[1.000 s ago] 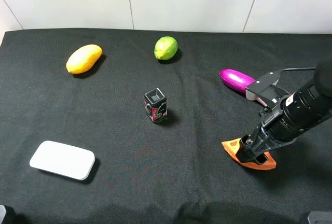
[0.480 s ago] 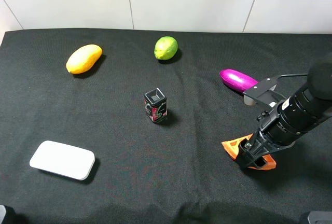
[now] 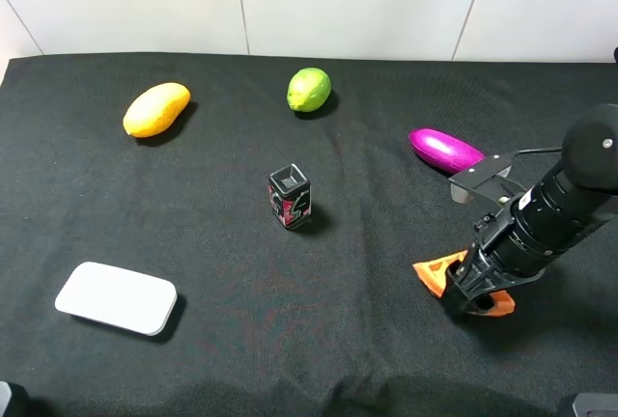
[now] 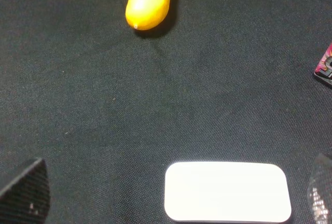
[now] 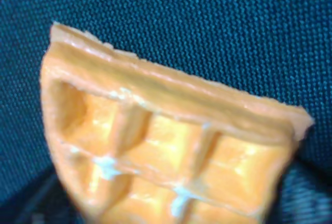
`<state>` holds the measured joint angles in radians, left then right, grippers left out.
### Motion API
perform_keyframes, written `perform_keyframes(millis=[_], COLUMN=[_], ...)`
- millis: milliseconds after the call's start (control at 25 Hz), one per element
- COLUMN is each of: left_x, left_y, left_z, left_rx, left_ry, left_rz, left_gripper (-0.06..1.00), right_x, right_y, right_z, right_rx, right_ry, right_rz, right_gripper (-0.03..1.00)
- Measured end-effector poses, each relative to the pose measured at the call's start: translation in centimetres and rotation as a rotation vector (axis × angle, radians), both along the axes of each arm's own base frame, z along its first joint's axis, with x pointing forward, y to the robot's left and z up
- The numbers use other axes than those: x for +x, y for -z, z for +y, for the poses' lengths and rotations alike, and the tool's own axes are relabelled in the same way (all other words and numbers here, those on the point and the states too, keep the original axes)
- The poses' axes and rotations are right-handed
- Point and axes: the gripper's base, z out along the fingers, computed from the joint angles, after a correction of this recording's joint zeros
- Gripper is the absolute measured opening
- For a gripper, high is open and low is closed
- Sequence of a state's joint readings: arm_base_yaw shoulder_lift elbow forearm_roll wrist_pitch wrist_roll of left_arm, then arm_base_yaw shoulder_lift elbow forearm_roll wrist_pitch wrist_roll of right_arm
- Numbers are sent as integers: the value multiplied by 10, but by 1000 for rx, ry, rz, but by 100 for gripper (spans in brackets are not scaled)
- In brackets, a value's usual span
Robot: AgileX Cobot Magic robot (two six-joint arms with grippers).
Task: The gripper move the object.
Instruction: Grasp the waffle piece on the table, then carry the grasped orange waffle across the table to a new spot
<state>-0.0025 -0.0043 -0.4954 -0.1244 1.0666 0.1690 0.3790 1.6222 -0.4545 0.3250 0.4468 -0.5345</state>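
The orange waffle slice [image 3: 432,272] lies on the black cloth at the front right. My right gripper [image 3: 473,291] is pressed down over its middle and hides most of it; only the left tip and the right end show. In the right wrist view the waffle [image 5: 166,146] fills the frame very close, grid top facing the camera, with only dark blurred shapes at the lower corners. I cannot see whether the fingers grip it. My left gripper [image 4: 174,193] is open and empty, its fingertips wide apart over a white pad.
A yellow-orange mango [image 3: 155,109] lies at the back left and a green lime [image 3: 308,89] at the back centre. A purple eggplant [image 3: 442,149] lies just behind the right arm. A small black box [image 3: 290,197] stands mid-table. A white pad [image 3: 117,297] lies front left.
The right arm has lowered and shifted slightly forward over the waffle slice, covering more of it. The waffle has stayed about where it was. Nothing else has moved.
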Motion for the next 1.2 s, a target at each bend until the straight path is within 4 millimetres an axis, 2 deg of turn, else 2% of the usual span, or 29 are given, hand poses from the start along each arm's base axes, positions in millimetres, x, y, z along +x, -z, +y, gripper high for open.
perform_keyframes(millis=[40,640,800,1200], left_x=[0,0,0,0], left_y=[0,0,0,0], left_z=[0,0,0,0], left_rx=[0,0,0,0], left_ry=[0,0,0,0], left_rz=[0,0,0,0], left_gripper=[100,100,100,100], right_x=[0,3,5,-5], right_y=[0,-4,-12,-39], right_z=[0,3,4,3], right_rx=[1,9,22,63], right_ry=[3,-1,-4,34], right_rz=[1,14,5,-10], right_gripper=[47,47,47,47])
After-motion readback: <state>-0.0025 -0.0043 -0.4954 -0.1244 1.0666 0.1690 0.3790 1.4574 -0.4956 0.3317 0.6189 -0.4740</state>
